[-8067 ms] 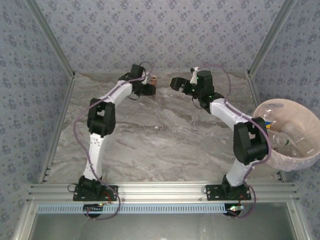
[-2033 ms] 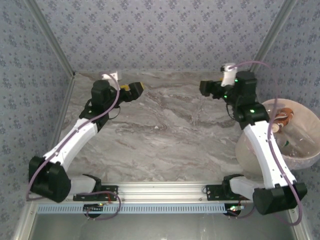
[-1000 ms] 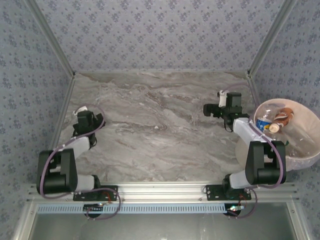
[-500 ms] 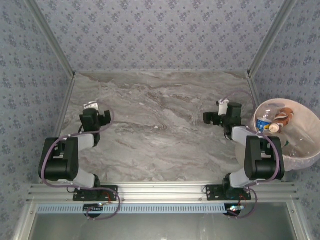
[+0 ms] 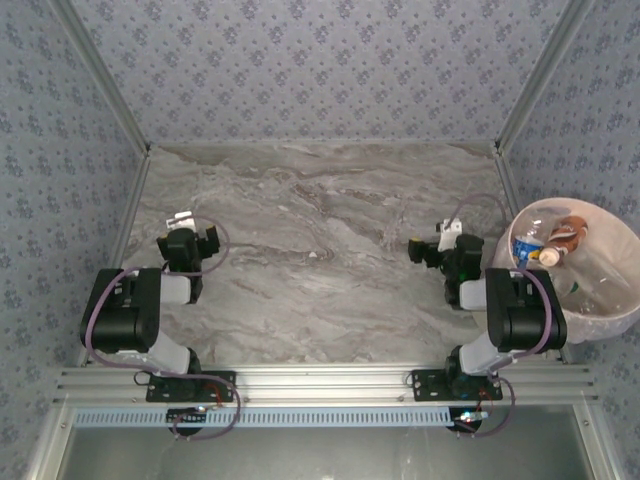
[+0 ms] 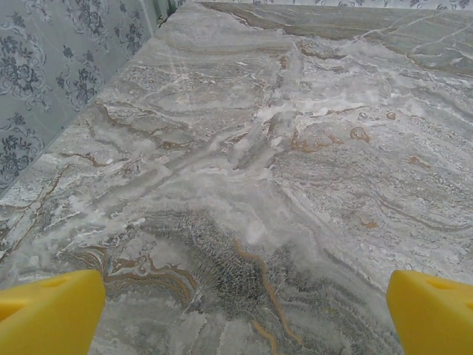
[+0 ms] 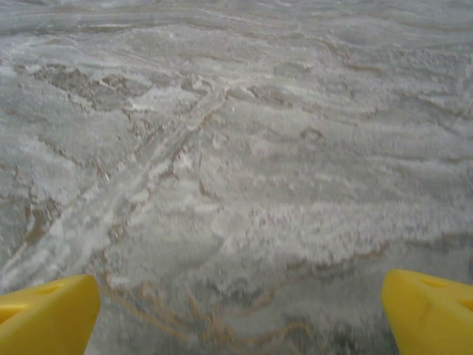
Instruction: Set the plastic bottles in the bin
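The pinkish-beige bin (image 5: 620, 318) with its whitish liner stands at the table's right edge. Inside it lie several plastic bottles, among them one with a blue label (image 5: 526, 249) and a brown one (image 5: 566, 232). My left gripper (image 5: 204, 243) rests low near the left side of the table, folded back toward its base, open and holding nothing. In the left wrist view its yellow fingertips (image 6: 48, 310) stand wide apart over bare marble. My right gripper (image 5: 418, 250) sits just left of the bin, open as well, with yellow fingertips (image 7: 432, 310) spread over bare marble.
The marble tabletop (image 5: 320, 250) stretches between both arms. Patterned walls (image 5: 320, 70) enclose the back and sides, with metal posts at the corners. An aluminium rail (image 5: 320, 385) runs along the near edge by the arm bases.
Both arms have folded back from the far side toward their bases. A brown bottle has appeared in the bin. In the last half second both grippers drew slightly nearer.
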Motion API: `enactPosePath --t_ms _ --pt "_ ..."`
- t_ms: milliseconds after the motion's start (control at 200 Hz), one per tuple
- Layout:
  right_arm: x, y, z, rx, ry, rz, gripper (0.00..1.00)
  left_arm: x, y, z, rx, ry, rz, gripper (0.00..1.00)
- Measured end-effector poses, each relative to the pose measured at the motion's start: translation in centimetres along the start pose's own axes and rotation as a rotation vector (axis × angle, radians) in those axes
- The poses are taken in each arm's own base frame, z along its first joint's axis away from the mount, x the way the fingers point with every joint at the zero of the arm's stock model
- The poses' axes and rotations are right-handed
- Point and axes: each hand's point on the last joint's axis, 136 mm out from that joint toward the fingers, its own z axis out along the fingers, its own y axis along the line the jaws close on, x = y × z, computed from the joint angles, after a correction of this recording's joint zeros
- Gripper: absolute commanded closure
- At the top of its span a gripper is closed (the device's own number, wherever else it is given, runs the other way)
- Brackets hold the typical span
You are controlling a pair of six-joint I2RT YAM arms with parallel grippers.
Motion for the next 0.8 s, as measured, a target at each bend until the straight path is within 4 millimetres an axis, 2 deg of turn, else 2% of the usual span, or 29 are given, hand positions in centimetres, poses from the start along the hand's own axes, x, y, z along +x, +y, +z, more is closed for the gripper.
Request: enactPosePath --t_ms 40,105,305,799 --pt "0.4 -0.1 -0.3 0.009 -0.005 -0.001 0.00 0.0 0.0 0.0 0.000 0.000 0.000 0.02" --pt "0.0 -0.3 -0.2 0.022 -0.024 0.005 0.00 0.0 0.0 0.0 0.000 -0.002 0.000 0.02" --pt "-3.8 -1.8 1.0 0.086 -0.084 0.014 0.00 -0.2 0.0 0.0 0.001 -0.006 -0.002 0.02" --pt "-3.4 -2.2 1.0 0.107 -0.065 0.031 0.00 -0.2 0.0 0.0 0.002 -0.006 -0.002 0.02"
